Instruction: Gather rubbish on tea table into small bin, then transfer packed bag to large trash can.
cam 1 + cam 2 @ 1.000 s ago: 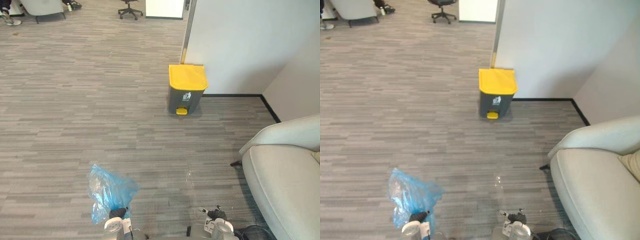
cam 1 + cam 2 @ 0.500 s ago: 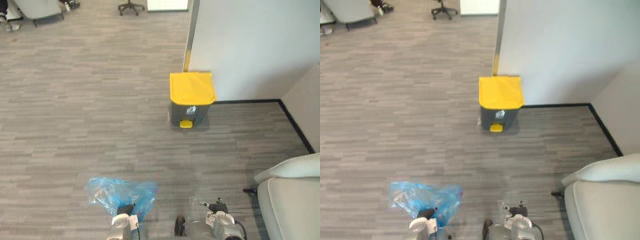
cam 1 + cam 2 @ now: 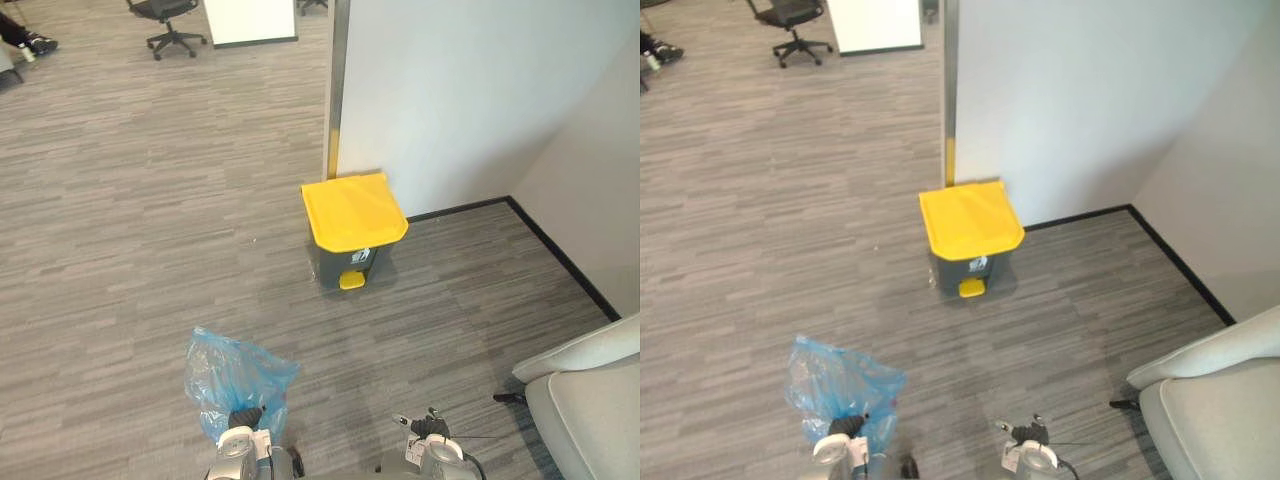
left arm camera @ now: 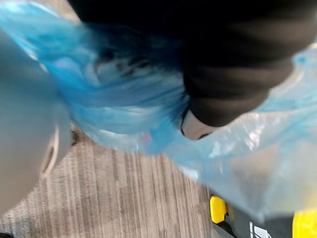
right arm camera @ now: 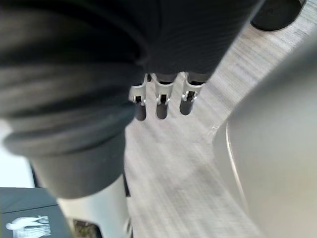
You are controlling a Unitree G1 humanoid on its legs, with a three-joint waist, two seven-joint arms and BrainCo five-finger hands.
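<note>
Gripping one blue bag (image 3: 235,372) — left hand (image 3: 245,416) clamped; right hand (image 3: 426,427) slack; one yellow-lidded bin (image 3: 352,212).

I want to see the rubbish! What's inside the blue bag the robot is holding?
The crinkled see-through blue plastic bag is bunched in the left hand. Only pale blurry patches show through it; what they are cannot be told.

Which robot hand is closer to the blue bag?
Left. The left hand holds the blue bag by its gathered top, so it touches it. The right hand hangs open, apart from the bag on its right side, holding nothing.
</note>
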